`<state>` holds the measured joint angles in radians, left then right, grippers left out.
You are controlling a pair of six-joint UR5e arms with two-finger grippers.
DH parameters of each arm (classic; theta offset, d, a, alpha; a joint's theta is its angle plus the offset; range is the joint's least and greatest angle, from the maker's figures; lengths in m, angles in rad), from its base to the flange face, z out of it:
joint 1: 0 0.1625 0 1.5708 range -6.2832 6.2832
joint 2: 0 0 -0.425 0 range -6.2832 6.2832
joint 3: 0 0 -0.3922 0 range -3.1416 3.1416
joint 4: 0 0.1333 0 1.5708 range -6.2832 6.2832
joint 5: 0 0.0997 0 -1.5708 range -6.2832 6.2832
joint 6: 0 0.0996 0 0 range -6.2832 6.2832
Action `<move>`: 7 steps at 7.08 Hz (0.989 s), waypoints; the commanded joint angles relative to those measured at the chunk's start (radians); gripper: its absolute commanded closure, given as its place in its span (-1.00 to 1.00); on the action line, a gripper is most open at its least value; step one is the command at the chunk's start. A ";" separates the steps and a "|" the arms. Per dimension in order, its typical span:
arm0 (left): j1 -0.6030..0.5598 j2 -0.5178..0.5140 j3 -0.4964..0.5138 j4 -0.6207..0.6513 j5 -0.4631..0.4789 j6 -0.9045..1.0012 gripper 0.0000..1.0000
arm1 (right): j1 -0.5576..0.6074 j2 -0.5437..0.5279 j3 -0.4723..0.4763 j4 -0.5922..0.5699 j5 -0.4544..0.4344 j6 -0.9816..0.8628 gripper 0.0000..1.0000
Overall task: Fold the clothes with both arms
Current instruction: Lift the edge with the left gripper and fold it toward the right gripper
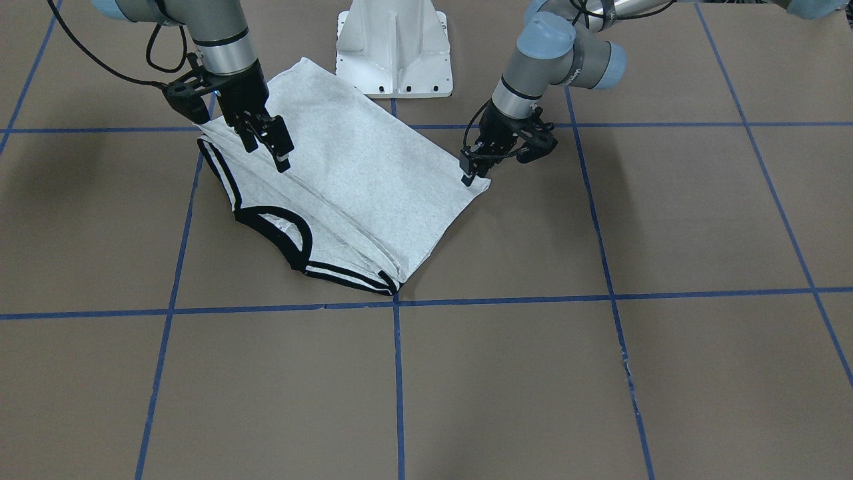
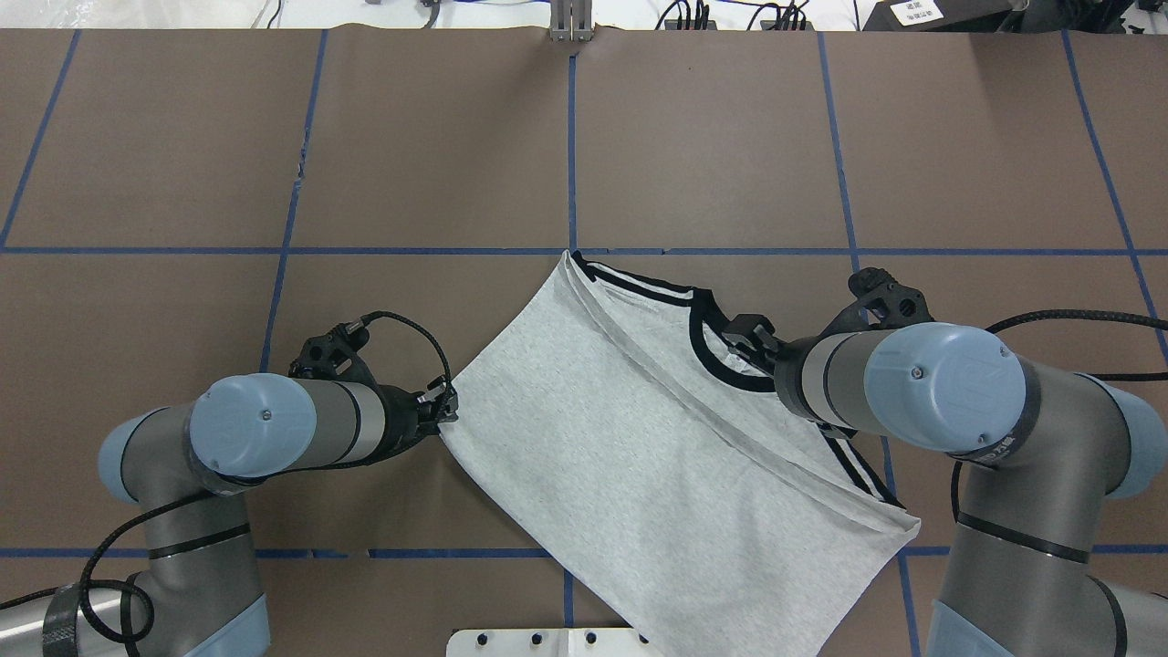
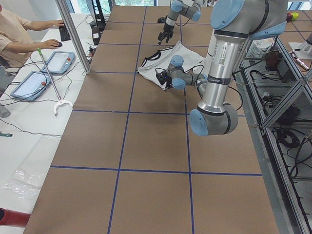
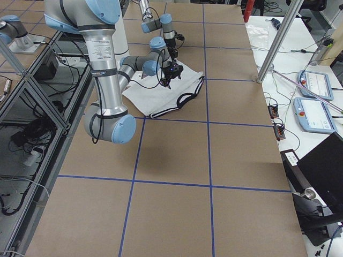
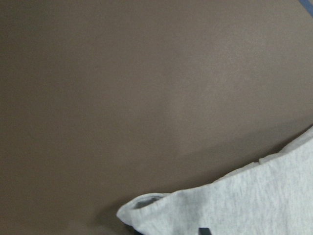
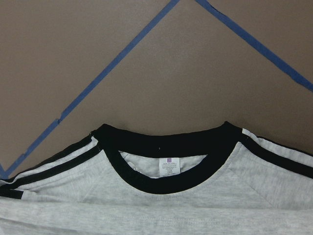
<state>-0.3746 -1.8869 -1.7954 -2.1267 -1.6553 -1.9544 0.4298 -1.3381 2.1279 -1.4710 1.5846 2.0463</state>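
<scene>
Currently, the T-shirt lies folded at 6 o'clock of the table centre, seen overhead. The left gripper meets its 9 o'clock corner; jaw state cannot be told. The right gripper hovers, jaws apart, near the collar.

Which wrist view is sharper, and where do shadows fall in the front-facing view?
Right wrist view: sharp; the T-shirt and its neck label are crisp, though the print is too small to read. Left wrist view: dimmer and soft, the shirt's corner blurred. Front-facing view: a diffuse shadow on the table at that view's left.
</scene>
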 commanded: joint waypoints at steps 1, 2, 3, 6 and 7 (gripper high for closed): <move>-0.048 0.000 0.001 0.001 -0.001 0.015 1.00 | 0.000 0.001 -0.006 0.000 -0.002 0.000 -1.00; -0.073 -0.001 0.007 0.001 -0.001 0.085 1.00 | 0.000 0.001 -0.006 0.001 -0.002 0.000 -1.00; -0.134 -0.017 0.043 -0.002 -0.003 0.180 1.00 | 0.001 0.001 -0.009 0.000 -0.002 0.000 -1.00; -0.355 -0.307 0.387 -0.033 -0.004 0.253 1.00 | -0.002 0.001 -0.013 0.012 -0.005 0.002 -1.00; -0.375 -0.380 0.500 -0.142 -0.004 0.250 1.00 | 0.000 0.017 -0.023 0.052 -0.027 0.008 -1.00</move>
<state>-0.7099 -2.1605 -1.4421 -2.1835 -1.6596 -1.7060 0.4289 -1.3329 2.1135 -1.4509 1.5745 2.0493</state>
